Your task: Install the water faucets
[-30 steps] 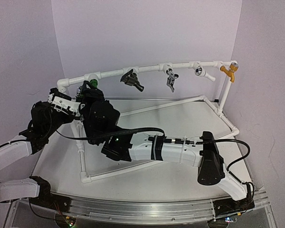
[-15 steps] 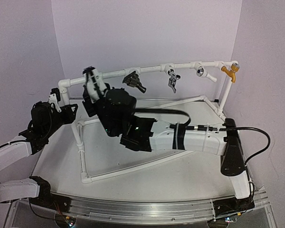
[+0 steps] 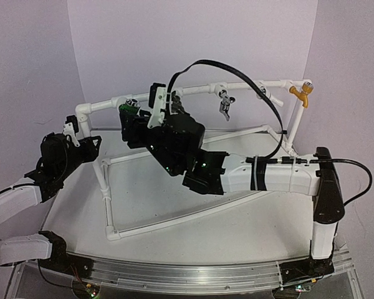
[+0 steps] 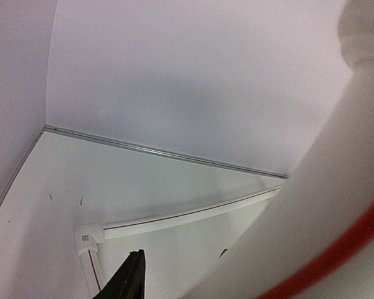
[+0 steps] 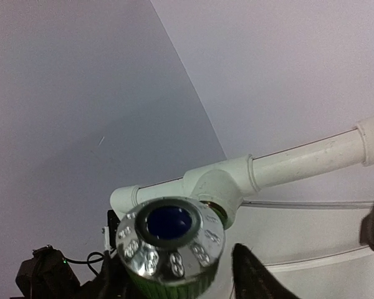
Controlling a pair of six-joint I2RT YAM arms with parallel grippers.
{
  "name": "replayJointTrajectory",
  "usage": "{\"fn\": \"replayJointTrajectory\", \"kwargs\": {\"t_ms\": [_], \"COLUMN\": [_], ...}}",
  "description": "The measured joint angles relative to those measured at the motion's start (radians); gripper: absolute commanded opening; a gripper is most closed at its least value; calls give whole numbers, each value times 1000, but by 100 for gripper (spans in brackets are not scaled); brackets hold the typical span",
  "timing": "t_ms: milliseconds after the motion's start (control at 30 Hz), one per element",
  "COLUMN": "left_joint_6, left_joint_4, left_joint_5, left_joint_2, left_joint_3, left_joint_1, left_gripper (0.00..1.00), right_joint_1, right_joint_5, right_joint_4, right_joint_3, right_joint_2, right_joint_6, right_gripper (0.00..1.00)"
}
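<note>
The right gripper [image 3: 136,114] stands part open around the green faucet [image 5: 171,246], and its two visible fingers are just clear of the chrome cap. A second ago it sat lower, over the left end of the pipe rail [image 3: 193,90]; now it is higher and further right. The faucet sits in the tee [image 5: 215,184] near that left end. The left gripper [image 3: 81,138] is beside the frame's left corner, and I cannot tell how its jaws stand.

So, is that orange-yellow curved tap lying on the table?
No, the orange-yellow curved tap hangs at the white pipe rail's right end.
</note>
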Motion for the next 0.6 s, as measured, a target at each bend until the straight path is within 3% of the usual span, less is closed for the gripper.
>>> {"fn": "replayJointTrajectory", "kwargs": {"t_ms": [100, 233, 600], "left_joint_6": [-2, -2, -2], "left_joint_4": [0, 0, 0], "left_joint_5": [-1, -1, -1], "left_joint_2": [0, 0, 0], "left_joint_3": [0, 0, 0], "left_joint_1": [2, 2, 3], "left_gripper": [0, 0, 0], "right_joint_1": [15, 34, 95], "right_joint_5": [7, -37, -147], "right_joint_4": [0, -77, -381], "right_joint_3": [-92, -174, -170], "right_joint_2": [-69, -163, -257], "right_joint_6": [-135, -372, -1292], "right_gripper": [76, 79, 86]}}
